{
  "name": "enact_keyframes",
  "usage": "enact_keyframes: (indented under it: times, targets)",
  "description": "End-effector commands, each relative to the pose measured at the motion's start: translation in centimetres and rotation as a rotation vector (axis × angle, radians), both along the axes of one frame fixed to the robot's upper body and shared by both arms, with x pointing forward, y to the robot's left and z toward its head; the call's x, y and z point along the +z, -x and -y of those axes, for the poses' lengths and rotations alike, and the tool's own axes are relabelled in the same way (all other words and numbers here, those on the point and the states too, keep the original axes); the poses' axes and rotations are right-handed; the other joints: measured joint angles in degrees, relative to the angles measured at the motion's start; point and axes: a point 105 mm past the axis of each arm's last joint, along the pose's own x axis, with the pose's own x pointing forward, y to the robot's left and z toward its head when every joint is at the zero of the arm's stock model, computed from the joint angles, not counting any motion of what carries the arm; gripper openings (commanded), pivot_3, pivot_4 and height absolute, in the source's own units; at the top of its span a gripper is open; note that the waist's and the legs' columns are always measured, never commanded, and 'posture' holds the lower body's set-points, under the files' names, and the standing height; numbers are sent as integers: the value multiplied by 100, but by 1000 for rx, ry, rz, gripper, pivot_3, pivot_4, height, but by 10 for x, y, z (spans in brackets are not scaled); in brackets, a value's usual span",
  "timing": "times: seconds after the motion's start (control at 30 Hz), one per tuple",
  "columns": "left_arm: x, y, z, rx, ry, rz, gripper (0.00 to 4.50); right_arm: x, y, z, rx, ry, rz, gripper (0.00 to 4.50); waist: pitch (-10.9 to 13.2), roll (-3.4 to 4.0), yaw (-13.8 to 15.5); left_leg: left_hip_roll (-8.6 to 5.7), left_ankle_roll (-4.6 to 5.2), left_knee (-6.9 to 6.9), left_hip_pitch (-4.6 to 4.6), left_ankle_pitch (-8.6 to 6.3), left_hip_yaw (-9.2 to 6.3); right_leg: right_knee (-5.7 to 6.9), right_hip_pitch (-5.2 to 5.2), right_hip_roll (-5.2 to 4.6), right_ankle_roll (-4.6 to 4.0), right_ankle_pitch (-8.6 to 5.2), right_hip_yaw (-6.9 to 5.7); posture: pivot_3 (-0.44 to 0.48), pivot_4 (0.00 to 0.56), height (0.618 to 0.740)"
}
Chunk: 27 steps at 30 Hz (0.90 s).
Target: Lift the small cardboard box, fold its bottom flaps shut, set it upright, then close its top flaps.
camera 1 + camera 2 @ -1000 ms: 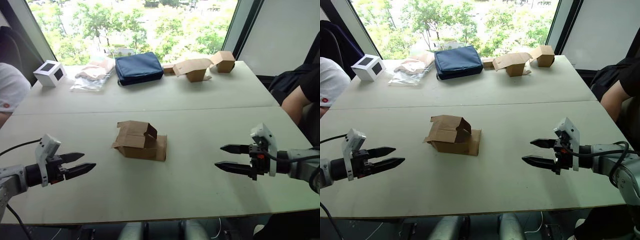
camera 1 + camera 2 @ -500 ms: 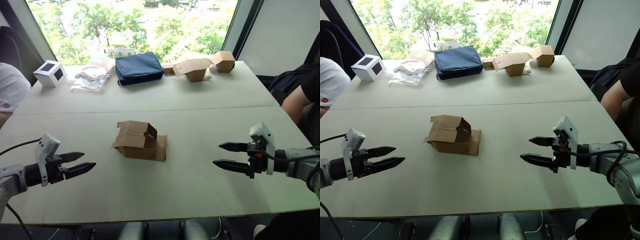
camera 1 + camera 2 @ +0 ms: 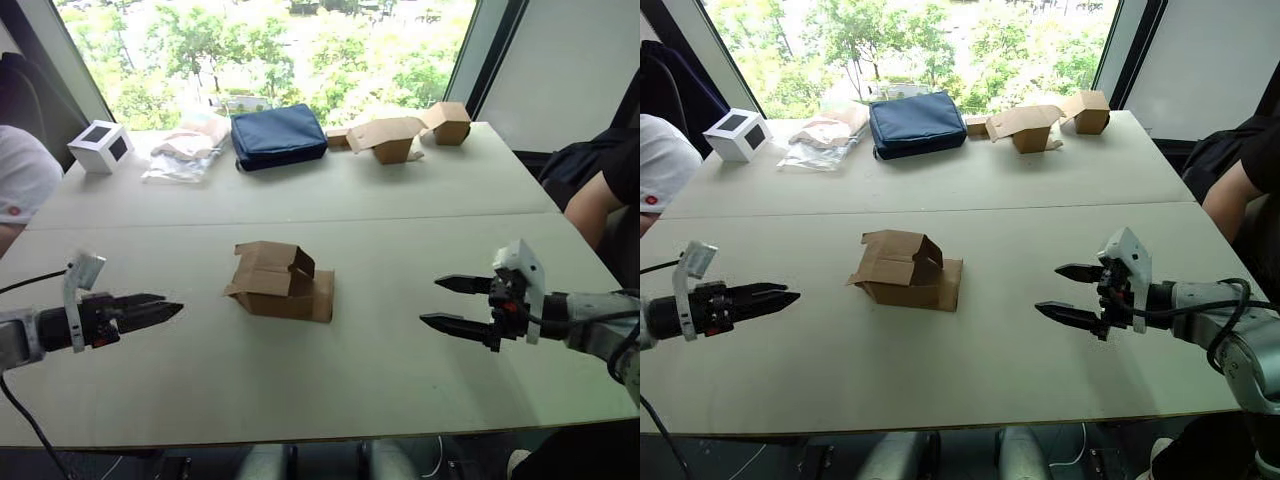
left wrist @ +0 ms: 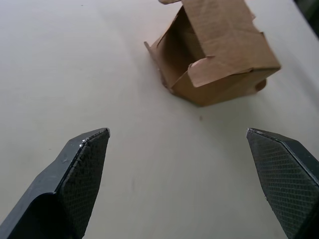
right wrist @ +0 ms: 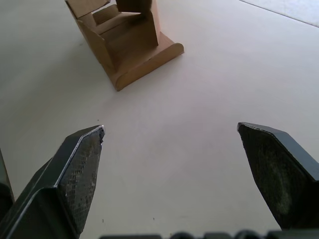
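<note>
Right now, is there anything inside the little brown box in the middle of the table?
The box lies on its side with its flaps open. The right wrist view looks into it: only bare cardboard walls show, nothing inside. One flap covers a back corner, so that part stays hidden.

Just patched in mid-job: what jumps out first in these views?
The small cardboard box lies mid-table with its flaps loose, untouched. The left gripper and right gripper flank it, both open and pointing inward. Along the far edge by the window sit a dark blue pouch and more cardboard boxes.
</note>
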Motion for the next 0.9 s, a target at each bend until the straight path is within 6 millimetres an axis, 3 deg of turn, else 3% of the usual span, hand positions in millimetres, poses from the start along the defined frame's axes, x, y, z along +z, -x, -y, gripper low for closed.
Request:
enact_keyframes:
  times: [0.03,0.2,0.4,0.6,0.9]
  targets:
    - [7,-14,20,-93,169,-84,4498,30,15,-39,120,-20,134,4481,0,0,4,0,0,3,-1,0,-3,2,-1,3,1,0,-4,0,150,740]
    - [-1,-38,47,-177,257,-213,4498,36,30,-75,205,-25,189,4481,-2,-6,-28,-1,0,3,-1,1,-3,7,-2,20,3,2,-6,0,150,740]
    - [-3,-53,74,-272,285,-274,4498,24,38,-82,187,0,184,4481,0,-14,-36,-4,1,13,-7,2,-2,9,-4,26,4,2,-6,0,150,740]
    - [-1,-66,80,-314,237,-249,4498,20,41,-81,152,-2,182,4481,0,-16,-41,-3,2,17,-7,2,-2,13,-4,30,4,1,-6,0,150,740]
    - [10,-70,69,-329,205,-222,4498,15,46,-78,139,-15,156,4481,2,-19,-41,-2,4,20,-8,2,-2,13,-3,31,6,0,-6,0,150,740]
